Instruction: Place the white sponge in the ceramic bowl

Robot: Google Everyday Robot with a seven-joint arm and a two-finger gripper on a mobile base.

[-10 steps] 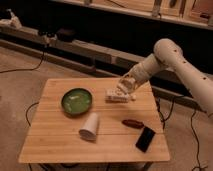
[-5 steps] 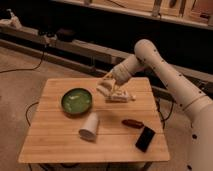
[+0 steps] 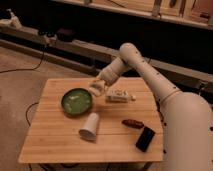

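Leftward since the earlier frames, the arm has swung across the wooden table (image 3: 60, 145), carrying the gripper (image 3: 96, 88) from above the white box (image 3: 120, 96) to the right rim of the ceramic bowl (image 3: 76, 101). Its jaws are clamped on the white sponge (image 3: 94, 90), which hangs at the bowl's edge, not yet over the middle. To do this step well, I judge it should travel a little further left until the sponge sits above the pale green interior, then lower before releasing. That bowl looks empty. Nearer, the paper cup (image 3: 90, 126) lies tipped on its side, contents not visible.
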